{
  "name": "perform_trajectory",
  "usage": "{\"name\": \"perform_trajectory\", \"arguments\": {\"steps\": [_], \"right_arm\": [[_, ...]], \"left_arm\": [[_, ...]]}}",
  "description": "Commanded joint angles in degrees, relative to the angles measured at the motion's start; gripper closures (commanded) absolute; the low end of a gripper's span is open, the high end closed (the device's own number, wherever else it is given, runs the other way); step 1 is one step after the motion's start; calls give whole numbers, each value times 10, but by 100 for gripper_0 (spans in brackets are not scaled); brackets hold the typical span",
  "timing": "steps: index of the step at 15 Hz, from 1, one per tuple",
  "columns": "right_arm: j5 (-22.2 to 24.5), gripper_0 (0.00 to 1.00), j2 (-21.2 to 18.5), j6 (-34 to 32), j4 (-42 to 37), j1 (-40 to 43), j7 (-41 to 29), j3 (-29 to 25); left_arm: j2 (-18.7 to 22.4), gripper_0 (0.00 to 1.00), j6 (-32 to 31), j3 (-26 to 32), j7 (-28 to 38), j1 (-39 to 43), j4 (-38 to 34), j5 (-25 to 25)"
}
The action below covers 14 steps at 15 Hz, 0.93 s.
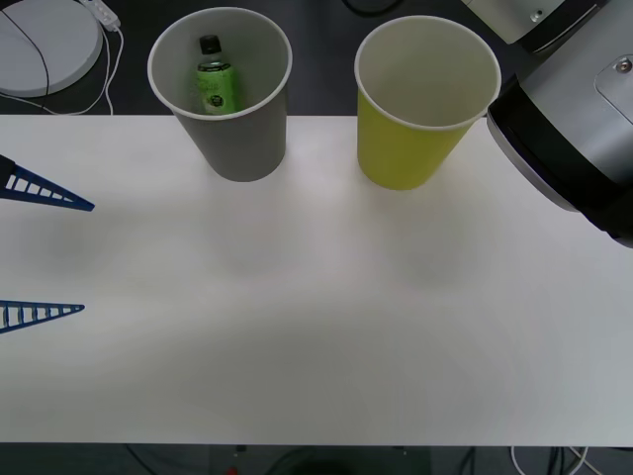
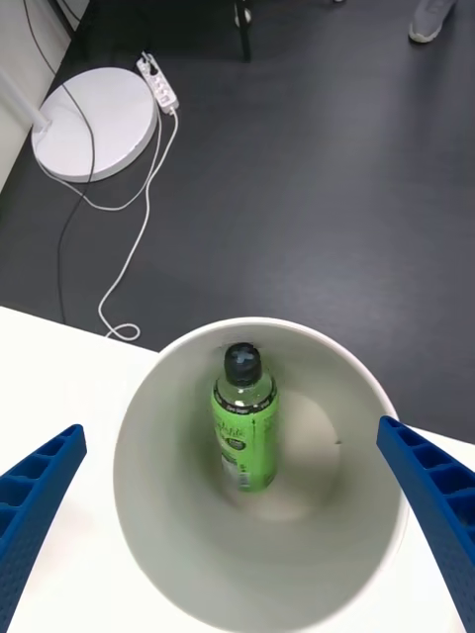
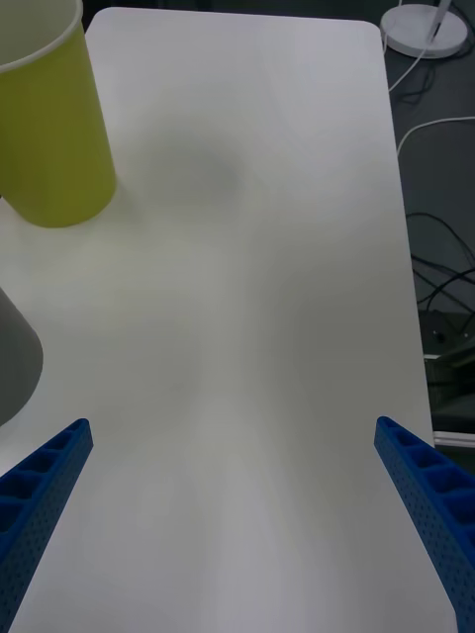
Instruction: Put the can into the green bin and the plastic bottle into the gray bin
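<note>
The plastic bottle [image 1: 215,81], green with a black cap, stands inside the gray bin [image 1: 242,148] at the table's back left. In the right wrist view the plastic bottle [image 2: 244,435] leans against the white inner wall of the gray bin [image 2: 158,495]. My right gripper [image 2: 230,430] hangs open above that bin, a finger on each side of its mouth. The green bin [image 1: 406,153] stands to the right of the gray one. The can is out of view. My left gripper [image 1: 89,258] is open over the table's left edge, well away from the green bin [image 3: 49,129].
The white table [image 1: 316,346] stretches in front of both bins. My right arm's bulky gray body [image 1: 564,129] looms at the back right, beside the green bin. On the dark floor behind lie a white round base [image 1: 45,45] and a cable.
</note>
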Motion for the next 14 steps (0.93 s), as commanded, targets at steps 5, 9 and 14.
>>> {"name": "perform_trajectory", "arguments": {"steps": [5, 9, 14], "right_arm": [[-3, 0, 0, 0, -13, 5, 3, 0], [7, 0, -7, 8, -60, 32, 2, -1], [7, 0, -32, 30, -154, 70, -5, -1]], "left_arm": [[0, 0, 0, 0, 0, 0, 0, 0], [0, 0, 0, 0, 0, 0, 0, 0], [0, 0, 0, 0, 0, 0, 0, 0]]}}
